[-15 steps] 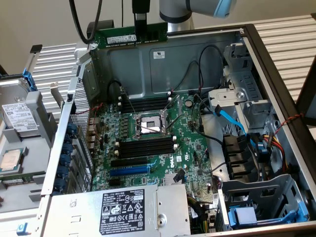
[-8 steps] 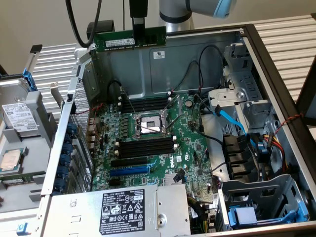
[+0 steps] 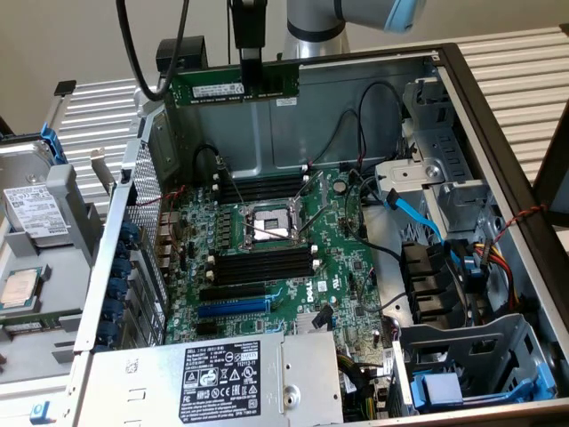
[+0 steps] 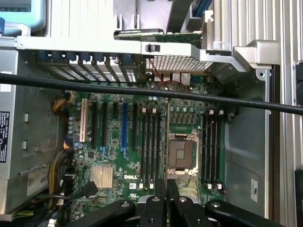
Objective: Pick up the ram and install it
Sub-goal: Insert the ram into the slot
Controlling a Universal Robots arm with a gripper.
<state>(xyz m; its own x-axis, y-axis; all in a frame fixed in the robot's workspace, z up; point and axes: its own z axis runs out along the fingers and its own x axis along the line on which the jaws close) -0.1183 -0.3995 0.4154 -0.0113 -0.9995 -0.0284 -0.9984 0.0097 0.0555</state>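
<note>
While jaws pinch ram (image 3: 209, 89), arm (image 3: 311, 31) high, pointing downward

Plain beige wall (image 3: 53, 36) — ribbed grey surface (image 3: 511, 53) below.

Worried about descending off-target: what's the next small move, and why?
Probably a small sideways shift before lowering. The gripper, shut on the long green ram stick, holds it high above the open case. In the wrist view its edge looks to hang between the black memory slots with white clips and the silver processor socket, not over a slot.
</note>
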